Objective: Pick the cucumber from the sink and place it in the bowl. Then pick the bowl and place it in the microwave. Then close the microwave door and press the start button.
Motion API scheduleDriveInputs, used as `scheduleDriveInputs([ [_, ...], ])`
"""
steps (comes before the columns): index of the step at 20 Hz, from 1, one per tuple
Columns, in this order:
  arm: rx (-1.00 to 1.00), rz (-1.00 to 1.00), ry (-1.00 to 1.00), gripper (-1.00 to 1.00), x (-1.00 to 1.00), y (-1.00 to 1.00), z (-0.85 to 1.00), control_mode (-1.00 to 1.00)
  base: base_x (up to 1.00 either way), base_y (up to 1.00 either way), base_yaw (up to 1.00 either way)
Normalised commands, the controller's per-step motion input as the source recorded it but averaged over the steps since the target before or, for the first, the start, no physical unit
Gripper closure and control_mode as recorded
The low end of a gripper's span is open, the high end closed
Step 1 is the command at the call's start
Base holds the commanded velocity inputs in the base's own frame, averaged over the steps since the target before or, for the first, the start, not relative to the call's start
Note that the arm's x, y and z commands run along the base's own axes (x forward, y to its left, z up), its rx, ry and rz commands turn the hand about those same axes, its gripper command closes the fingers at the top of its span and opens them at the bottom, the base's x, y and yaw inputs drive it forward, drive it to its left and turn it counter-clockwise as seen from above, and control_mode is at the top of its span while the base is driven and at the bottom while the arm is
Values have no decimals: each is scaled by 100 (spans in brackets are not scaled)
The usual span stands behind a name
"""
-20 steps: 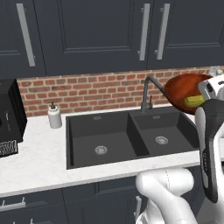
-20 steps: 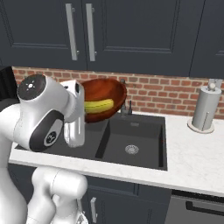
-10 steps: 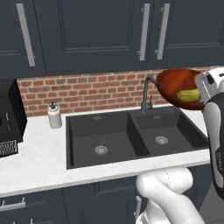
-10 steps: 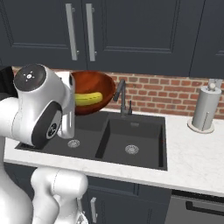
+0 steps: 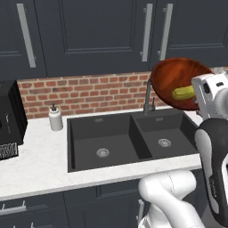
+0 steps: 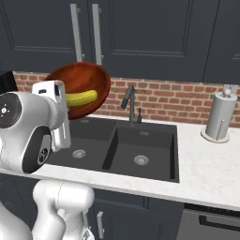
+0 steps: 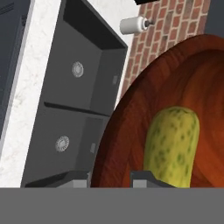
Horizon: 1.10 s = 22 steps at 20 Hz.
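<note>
The bowl (image 5: 174, 73) hangs tilted in the air above the right basin of the sink (image 5: 139, 143), its glossy reddish-brown inside turned toward the cameras. The yellow-green cucumber (image 5: 183, 92) lies inside it against the lower wall. The right base view has the bowl (image 6: 83, 77) and cucumber (image 6: 81, 98) just left of the faucet, over the sink (image 6: 110, 151). In the hand view my gripper (image 7: 111, 179) is shut on the rim of the bowl (image 7: 192, 74), one fingertip on each side, with the cucumber (image 7: 173, 144) close to the inner one. The black box cut off at the left edge may be the microwave; I cannot tell.
A dark curved faucet (image 5: 148, 95) rises behind the sink, close to the bowl. A white soap bottle (image 5: 55, 118) stands on the counter to the left, beside a black boxy appliance (image 5: 9, 113). A paper towel roll (image 6: 219, 117) stands at the right. Dark cabinets hang above.
The bowl, with the cucumber in it, has travelled left and slightly up, staying over the sink's right basin. The base has stayed put.
</note>
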Motion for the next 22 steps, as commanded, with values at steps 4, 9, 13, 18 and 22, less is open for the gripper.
scheduleDriveInputs([
  [4, -5, 0, 4, 100, 0, 29, 12, -100, 0, 0, 0],
  [9, -8, 0, 3, 100, 0, 43, 12, -100, 0, 0, 0],
  [13, -1, 0, 0, 100, -1, 10, 1, 100, -5, 0, 0],
  [18, 0, 0, 0, 100, 0, 0, 0, 100, -37, -16, -5],
  [22, 0, 0, 0, 100, 0, 0, 0, 100, -52, -15, -16],
])
